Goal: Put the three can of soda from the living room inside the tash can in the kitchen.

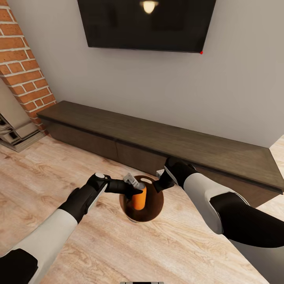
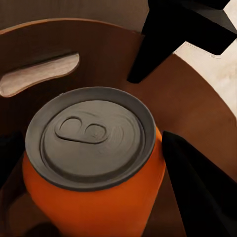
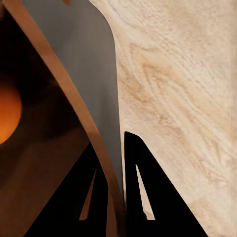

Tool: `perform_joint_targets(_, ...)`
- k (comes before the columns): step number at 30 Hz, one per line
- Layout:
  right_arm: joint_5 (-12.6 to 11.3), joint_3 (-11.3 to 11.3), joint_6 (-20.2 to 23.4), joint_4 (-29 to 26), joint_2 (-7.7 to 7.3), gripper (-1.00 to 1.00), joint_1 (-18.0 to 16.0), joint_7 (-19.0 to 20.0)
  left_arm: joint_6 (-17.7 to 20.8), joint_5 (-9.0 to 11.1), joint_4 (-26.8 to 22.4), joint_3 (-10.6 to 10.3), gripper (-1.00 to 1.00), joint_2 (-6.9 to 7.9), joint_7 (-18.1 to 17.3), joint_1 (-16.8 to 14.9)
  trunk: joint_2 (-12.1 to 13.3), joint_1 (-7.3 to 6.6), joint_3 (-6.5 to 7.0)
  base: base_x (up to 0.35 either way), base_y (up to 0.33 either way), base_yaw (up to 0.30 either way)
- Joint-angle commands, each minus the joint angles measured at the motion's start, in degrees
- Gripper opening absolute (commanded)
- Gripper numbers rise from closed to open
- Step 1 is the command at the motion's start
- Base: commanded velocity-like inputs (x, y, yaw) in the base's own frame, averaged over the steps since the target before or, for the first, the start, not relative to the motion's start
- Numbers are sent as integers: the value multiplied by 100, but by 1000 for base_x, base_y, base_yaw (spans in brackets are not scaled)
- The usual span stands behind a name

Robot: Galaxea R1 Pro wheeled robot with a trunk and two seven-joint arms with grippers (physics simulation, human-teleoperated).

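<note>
You are holding the upright orange can (image 1: 139, 198) clamped in your left gripper (image 1: 133, 188) directly over the bin's (image 1: 156, 207) open mouth, its long axis pointing down inside, while your right gripper (image 1: 161, 183) is pinching the bin's rim.

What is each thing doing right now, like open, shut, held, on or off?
Bright orange soda can with a grey top: upright, unopened, held over the bin's opening.
Round bin, brown inside and grey outside: upright on the floor, its rim pinched.
Left hand: shut on the can.
Right hand: shut on the bin's wall.
Black wall screen: off, reflecting a lamp.
</note>
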Motion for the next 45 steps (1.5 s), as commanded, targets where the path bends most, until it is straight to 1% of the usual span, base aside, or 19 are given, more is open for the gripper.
perform_joint_targets(1, -526, -162, 88, -9, 2, -100, -20, 81, -35, -108, 332, -22, -100, -2, 33, 1, 0, -1, 1, 0, 0, 0)
perform_joint_targets(6, -527, -166, 88, 14, 2, -100, -139, 118, -30, -112, 341, -123, -100, -7, 53, 1, 0, -1, 1, 0, 0, 0)
perform_joint_targets(12, -527, -164, 88, -9, 2, -100, -192, 388, -29, -113, 343, -195, -100, -8, 57, 1, 0, -1, 1, 0, 0, 0)
perform_joint_targets(17, -527, -171, 88, -14, 2, -100, -199, 452, -29, -113, 336, -209, -100, -9, 58, 1, 0, -1, 1, 0, 0, 0)
perform_joint_targets(28, -527, -174, 88, 10, 2, -100, -201, 462, -39, -105, 340, -203, -100, -4, 58, 1, 0, -1, 1, 0, 0, 0)
perform_joint_targets(29, -527, -174, 88, 10, 2, -100, -201, 462, -42, -102, 341, -203, 100, -3, 58, 1, 0, -1, 1, 0, 0, 0)
perform_joint_targets(41, -527, -179, 88, 18, 2, -100, -196, 462, -85, -83, 285, -193, 100, 8, 54, 1, 0, -1, 1, 0, 0, 0)
perform_joint_targets(42, -527, -180, 88, 18, 2, -100, -195, 462, -94, -75, 213, -187, 100, 24, 39, 1, 0, -1, 1, 0, 0, 0)
perform_joint_targets(43, -524, -180, 88, 19, 2, -100, -191, 462, -73, -59, -91, -167, 100, 46, 17, 1, 0, -1, 1, 0, 0, 0)
perform_joint_targets(45, -522, -181, 88, 19, 2, -100, -188, 462, -54, -41, -385, -150, 100, 71, -4, 6, 0, -1, 1, 0, 0, 0)
